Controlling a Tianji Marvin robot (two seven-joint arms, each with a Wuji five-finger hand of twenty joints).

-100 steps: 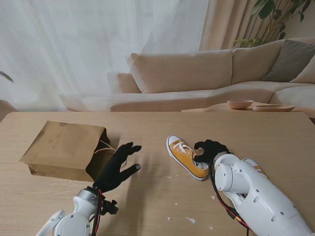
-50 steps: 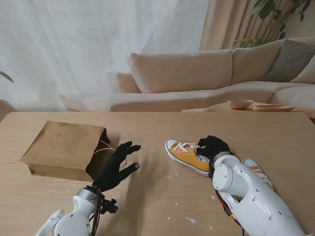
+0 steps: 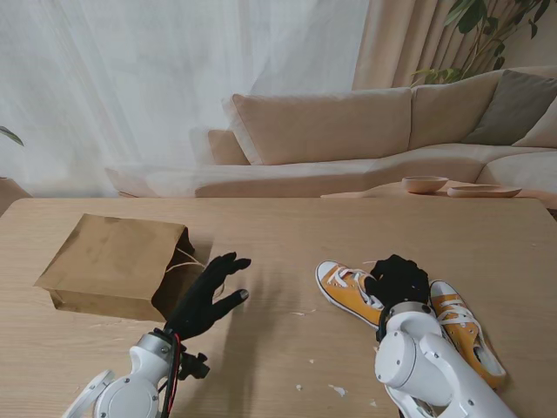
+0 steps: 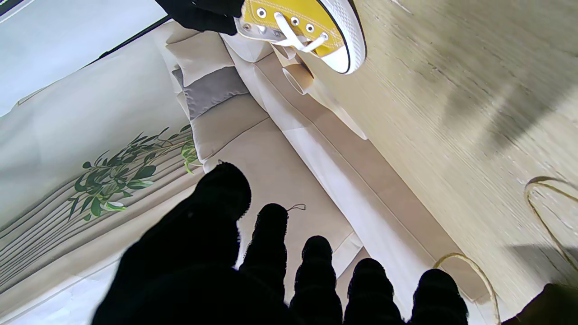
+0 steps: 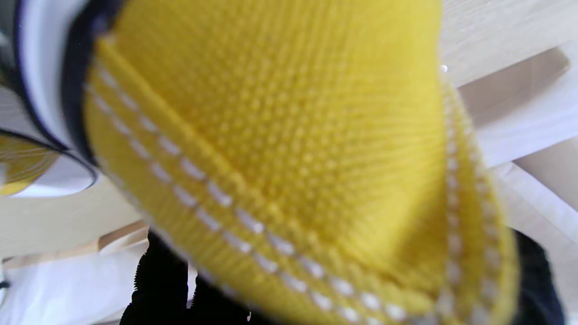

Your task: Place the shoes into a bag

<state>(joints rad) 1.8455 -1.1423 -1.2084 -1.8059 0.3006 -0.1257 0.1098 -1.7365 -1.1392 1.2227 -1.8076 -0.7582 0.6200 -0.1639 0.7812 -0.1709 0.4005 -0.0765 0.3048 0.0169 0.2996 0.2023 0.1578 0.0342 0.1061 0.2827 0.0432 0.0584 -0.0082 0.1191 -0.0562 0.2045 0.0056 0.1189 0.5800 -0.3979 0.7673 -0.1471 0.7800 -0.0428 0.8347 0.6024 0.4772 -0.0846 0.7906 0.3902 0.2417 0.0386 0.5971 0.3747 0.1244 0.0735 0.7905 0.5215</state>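
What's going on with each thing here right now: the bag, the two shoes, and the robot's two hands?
Paper bag: lying on its side on the table, mouth facing the left hand, nothing seen inside.
Left hand: open, fingers spread, holding nothing, close to the bag's mouth.
Right hand: closed on the left yellow shoe.
Left yellow shoe: gripped at its heel end, toe pointing left.
Right yellow shoe: lying on the table, untouched.
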